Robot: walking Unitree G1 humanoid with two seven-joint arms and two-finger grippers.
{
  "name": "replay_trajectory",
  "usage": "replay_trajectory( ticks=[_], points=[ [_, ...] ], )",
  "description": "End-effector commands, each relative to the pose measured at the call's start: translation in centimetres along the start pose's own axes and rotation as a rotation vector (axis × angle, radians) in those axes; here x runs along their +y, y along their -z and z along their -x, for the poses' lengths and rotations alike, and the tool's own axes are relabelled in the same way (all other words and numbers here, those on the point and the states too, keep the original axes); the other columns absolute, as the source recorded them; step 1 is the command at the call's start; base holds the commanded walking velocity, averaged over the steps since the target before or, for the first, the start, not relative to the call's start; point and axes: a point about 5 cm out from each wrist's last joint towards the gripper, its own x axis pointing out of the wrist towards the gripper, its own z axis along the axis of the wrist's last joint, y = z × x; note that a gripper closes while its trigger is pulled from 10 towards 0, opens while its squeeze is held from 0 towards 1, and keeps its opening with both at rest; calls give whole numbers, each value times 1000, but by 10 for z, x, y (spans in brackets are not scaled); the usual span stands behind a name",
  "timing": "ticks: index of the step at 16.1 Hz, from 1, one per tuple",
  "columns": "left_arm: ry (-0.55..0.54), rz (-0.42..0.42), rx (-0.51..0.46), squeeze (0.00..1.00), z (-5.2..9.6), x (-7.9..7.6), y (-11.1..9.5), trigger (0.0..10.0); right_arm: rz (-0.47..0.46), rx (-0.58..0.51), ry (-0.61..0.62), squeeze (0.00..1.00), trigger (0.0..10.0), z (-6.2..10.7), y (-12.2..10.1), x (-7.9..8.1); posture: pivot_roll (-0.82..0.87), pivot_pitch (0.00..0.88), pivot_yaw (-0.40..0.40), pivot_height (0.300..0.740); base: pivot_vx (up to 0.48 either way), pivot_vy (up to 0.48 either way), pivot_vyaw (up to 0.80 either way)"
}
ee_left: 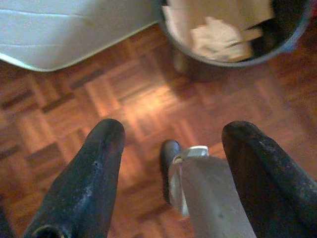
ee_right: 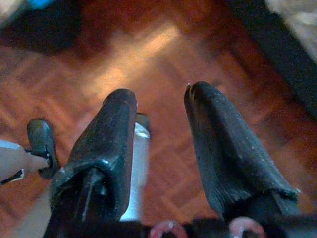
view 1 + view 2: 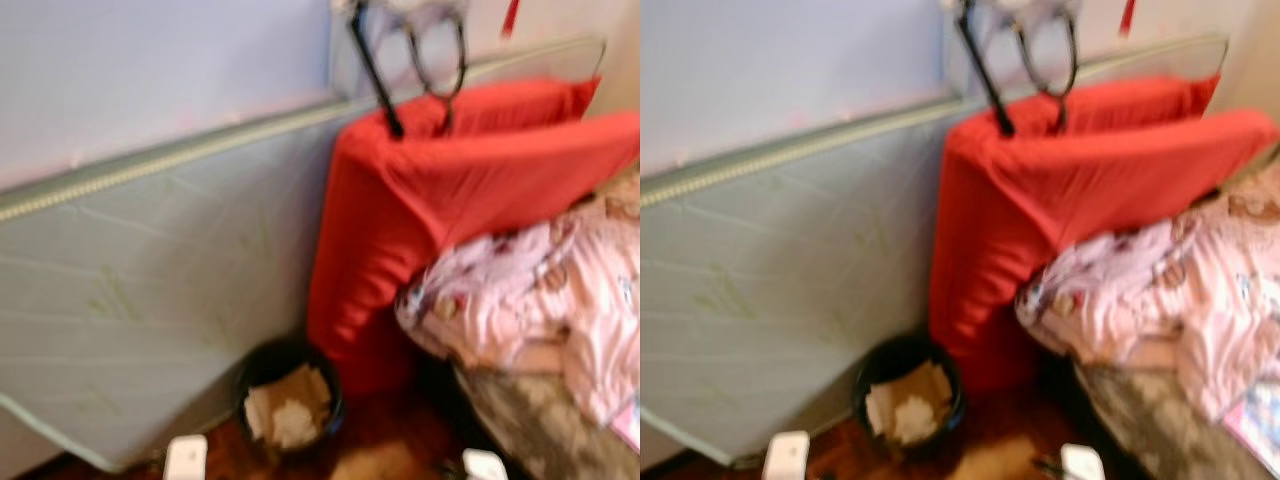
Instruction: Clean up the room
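Left wrist view: left gripper (image 1: 171, 148) wide open, empty — over parquet floor (image 1: 99, 99); right gripper (image 2: 161, 116) parted, empty.

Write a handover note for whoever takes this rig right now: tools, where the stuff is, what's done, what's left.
Left tool: open, holding nothing, over the parquet floor.
Right tool: open, holding nothing, over the floor.
Black waste bin with paper scraps stands on the floor between the leaning mattress and the red cushion.
Pink bedding lies crumpled on the right.
Done: paper sits in the bin.
Left: bedding looks untidy; likely next.
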Motion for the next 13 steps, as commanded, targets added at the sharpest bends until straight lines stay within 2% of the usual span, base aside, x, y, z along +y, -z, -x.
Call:
replay_trajectory(
  ticks=[1, 3, 7, 13],
  points=[
    [1, -127, 45, 0, 12, 9, 35, 10000, 80, -66, -162, 0, 10000, -1, -20, 7, 108, 0, -153, 740, 0, -349, 0],
    [1, -127, 46, 0, 12, 9, 35, 10000, 81, -65, -160, 0, 10000, -2, -20, 7, 103, 0, -150, 740, 0, -351, 0],
    [-5, -130, 62, 0, 12, 9, 35, 10000, 60, -64, -150, 0, 10000, -2, -19, 9, 99, 0, -127, 740, 0, 0, 0],
    [-7, -122, 64, 0, 11, 7, 34, 10000, 66, -47, -141, 0, 10000, -3, -19, 10, 103, 0, -136, 740, 0, 0, -663]
  ],
)
